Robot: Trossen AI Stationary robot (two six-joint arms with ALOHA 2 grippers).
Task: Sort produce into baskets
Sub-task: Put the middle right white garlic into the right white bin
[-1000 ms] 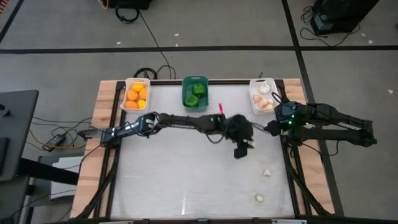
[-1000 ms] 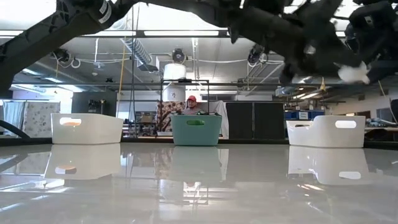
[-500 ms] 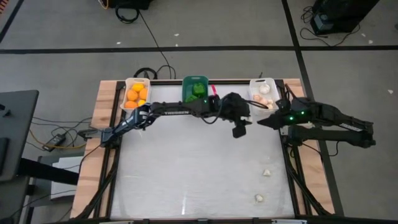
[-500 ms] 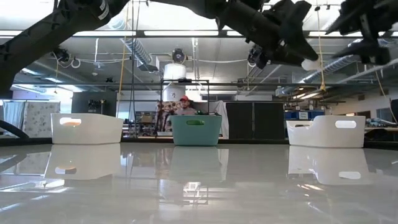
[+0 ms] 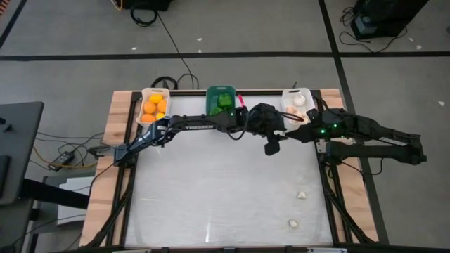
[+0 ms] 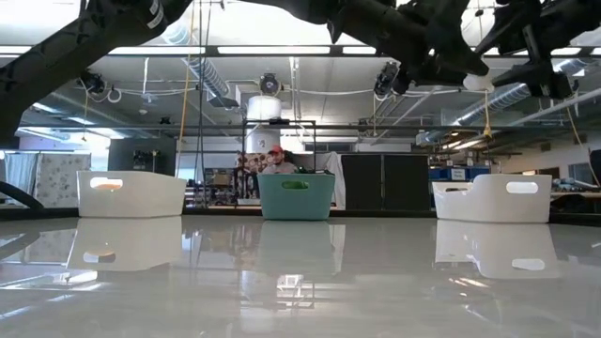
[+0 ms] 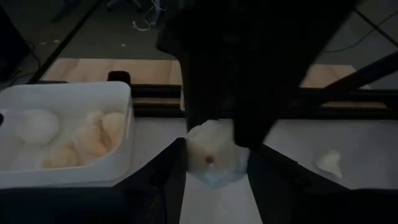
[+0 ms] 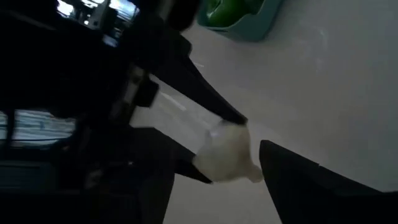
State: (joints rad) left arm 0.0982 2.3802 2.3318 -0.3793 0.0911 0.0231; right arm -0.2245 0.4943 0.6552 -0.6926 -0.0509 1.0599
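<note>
Glossy white tabletop (image 5: 225,190) in a lab workshop: three baskets line its far edge, a white one of orange fruit (image 5: 154,107), a teal one of green peppers (image 5: 221,103) and a white basket of garlic bulbs (image 5: 296,107). Both arms meet in mid-air just short of that last basket. The left gripper (image 7: 214,163) holds a garlic bulb (image 7: 211,155) between its fingers, clear of the table. The right gripper (image 8: 233,168) reaches in with its fingers spread on either side of the same bulb, seemingly not yet clamped.

Two more bulbs (image 5: 301,195) lie well apart on the near right of the table, one beyond the other (image 5: 292,224).

The risk is in the handover: if the left fingers let go before the right ones close, the bulb drops to the table and rolls off; crowded fingers could also collide.

A second ago the left gripper hung nearer mid-table with the bulb; it has since carried it toward the garlic basket, and the right gripper has come up to meet it.
</note>
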